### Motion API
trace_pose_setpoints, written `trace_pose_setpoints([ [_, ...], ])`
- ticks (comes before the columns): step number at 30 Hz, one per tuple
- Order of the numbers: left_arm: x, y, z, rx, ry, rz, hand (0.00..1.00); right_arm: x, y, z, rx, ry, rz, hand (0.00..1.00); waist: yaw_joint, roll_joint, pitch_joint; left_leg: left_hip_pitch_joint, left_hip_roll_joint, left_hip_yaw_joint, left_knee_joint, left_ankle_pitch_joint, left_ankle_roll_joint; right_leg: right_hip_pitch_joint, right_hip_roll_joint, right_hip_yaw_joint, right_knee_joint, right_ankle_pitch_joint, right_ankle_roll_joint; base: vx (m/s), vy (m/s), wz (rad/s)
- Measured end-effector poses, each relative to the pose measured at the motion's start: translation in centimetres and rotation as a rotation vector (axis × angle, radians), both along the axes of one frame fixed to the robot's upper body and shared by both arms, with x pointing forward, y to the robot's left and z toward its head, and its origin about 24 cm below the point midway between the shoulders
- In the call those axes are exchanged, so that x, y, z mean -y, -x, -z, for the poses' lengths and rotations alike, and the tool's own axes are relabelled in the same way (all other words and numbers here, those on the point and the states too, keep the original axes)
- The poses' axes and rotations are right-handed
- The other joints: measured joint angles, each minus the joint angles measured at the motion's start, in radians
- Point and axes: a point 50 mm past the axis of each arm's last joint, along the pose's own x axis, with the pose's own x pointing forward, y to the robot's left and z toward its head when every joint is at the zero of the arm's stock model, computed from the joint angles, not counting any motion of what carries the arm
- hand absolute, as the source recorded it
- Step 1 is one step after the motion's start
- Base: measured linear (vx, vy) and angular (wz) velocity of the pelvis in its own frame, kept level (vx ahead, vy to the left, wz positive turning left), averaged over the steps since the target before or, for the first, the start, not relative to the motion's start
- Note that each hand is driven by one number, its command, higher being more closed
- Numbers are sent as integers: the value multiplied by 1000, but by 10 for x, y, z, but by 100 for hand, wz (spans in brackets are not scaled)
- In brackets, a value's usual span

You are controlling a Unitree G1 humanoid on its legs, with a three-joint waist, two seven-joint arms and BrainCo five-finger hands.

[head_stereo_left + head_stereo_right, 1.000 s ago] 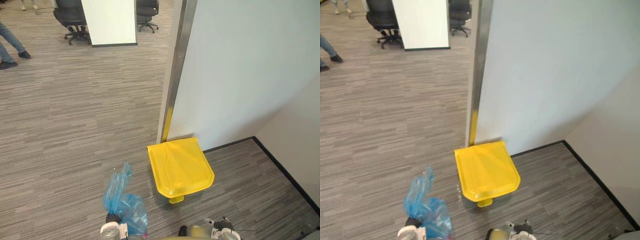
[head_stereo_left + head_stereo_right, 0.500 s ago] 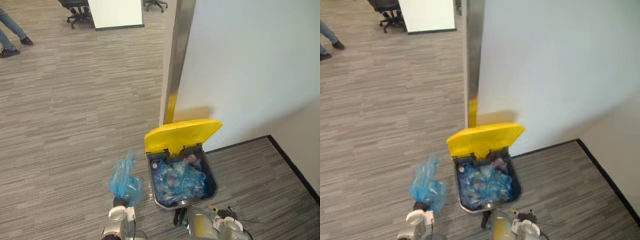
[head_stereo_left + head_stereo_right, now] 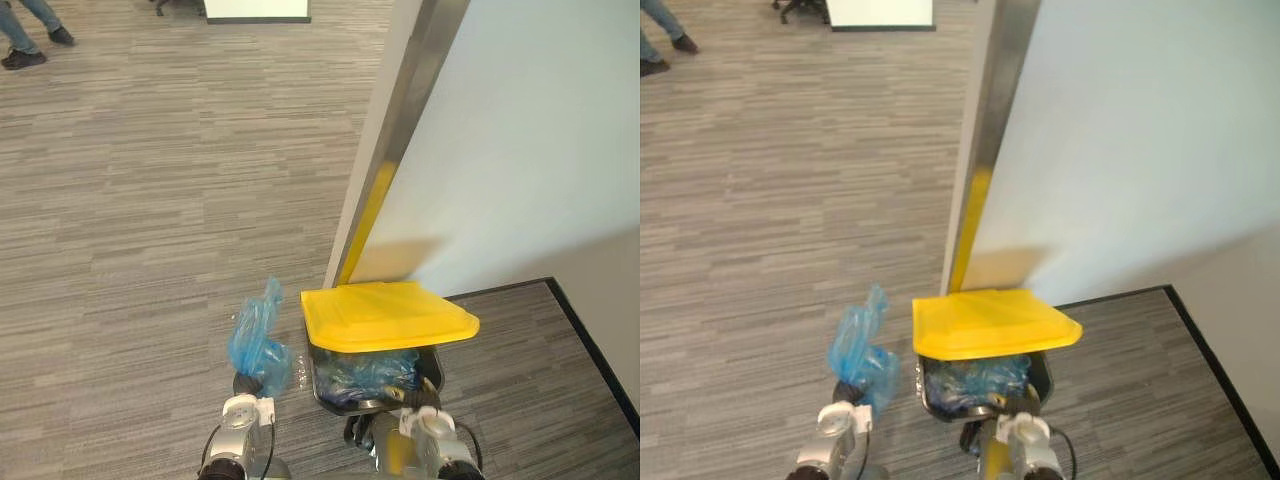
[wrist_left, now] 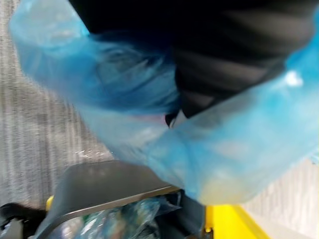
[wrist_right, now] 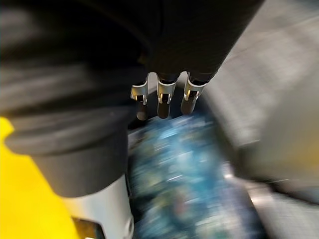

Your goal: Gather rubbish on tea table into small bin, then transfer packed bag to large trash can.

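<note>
The large trash can [image 3: 322, 384] stands on the floor against the wall corner. Its yellow lid [image 3: 386, 315] is raised partway, and blue bags of rubbish [image 3: 368, 370] show inside under it. My left hand [image 3: 243, 383] is shut on the neck of the packed blue bag [image 3: 256, 338], held just left of the can's rim. The left wrist view shows the blue bag [image 4: 149, 134] hanging against the hand's dark cover, above the can's grey rim [image 4: 104, 181]. My right hand [image 5: 159, 97] hovers over the can's front edge with relaxed fingers, holding nothing.
A white wall with a metal corner post [image 3: 400, 130] rises right behind the can. A black skirting [image 3: 590, 340] runs along the floor on the right. Open striped floor stretches to the left, where a person's shoes [image 3: 25, 55] stand far off.
The camera has moved forward. The yellow lid, flat shut a second ago and swung upright half a second ago, now hangs partway down. The bag sits closer to the can's rim.
</note>
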Motion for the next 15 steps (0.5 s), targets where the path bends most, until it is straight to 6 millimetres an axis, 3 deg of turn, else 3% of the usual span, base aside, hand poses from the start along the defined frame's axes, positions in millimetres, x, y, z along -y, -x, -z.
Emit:
trace_pose_setpoints([
  [2, -4, -2, -5, 35, -4, -1, 100, 0, -24, -26, 117, 16, -12, 0, 12, 6, 4, -5, 16, -1, -3, 10, 3, -7, 14, 0, 2, 3, -1, -25, -136, 1],
  [6, 5, -2, -10, 69, 3, 48, 100, 7, -45, -50, 215, 41, 9, 0, 26, 9, 5, -19, 36, -9, -6, 22, 21, -21, 38, 42, 4, 7, 5, -29, -111, 6],
  [11, 32, -8, -20, 121, 13, 189, 100, 15, -69, -78, 299, 59, 28, 0, 30, 22, 17, -37, 68, -25, -64, 22, 22, -47, 56, 18, -5, 20, 86, -70, -122, 12],
  [15, 52, -17, -39, 217, 43, 258, 100, 10, -89, -104, 381, 41, 34, 0, 27, 9, 25, -52, 65, -22, -68, 12, 41, -43, 93, 69, -68, 50, 50, -149, -85, 0],
])
